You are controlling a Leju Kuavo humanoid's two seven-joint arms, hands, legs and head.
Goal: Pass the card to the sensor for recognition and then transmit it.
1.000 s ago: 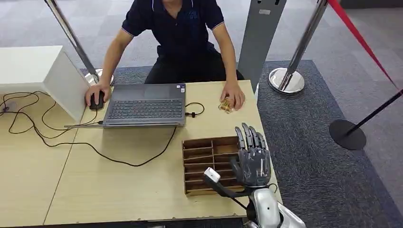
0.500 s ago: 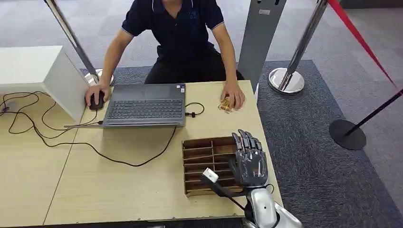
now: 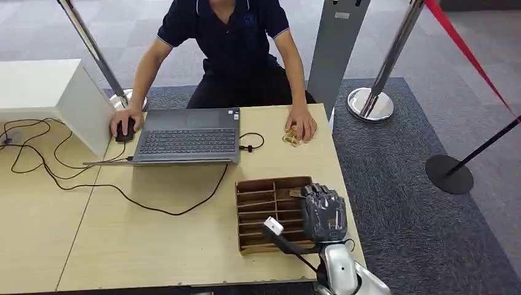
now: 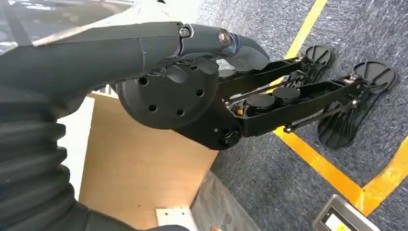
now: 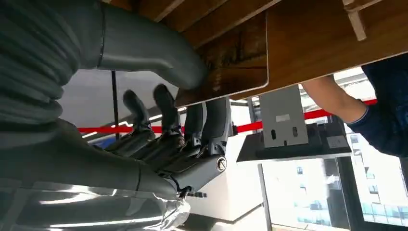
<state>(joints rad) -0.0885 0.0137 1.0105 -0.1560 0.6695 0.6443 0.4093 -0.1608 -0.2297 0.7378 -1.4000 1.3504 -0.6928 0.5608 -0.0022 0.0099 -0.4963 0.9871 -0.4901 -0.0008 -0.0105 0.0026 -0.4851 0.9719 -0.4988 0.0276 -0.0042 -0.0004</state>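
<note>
R hand (image 3: 324,212), grey, many-fingered: fingers straight up 1 s ago, now curled down over right edge of brown slotted wooden card rack (image 3: 268,212). Reads as card grab starting. Card itself not discernible; grip on it: can't tell. L hand (image 4: 202,53) hangs, open.

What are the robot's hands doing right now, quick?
Right hand: fingers curling over the wooden card holder; whether it grips a card cannot be told.
Left hand: hangs beside the body, above the floor; open.
</note>
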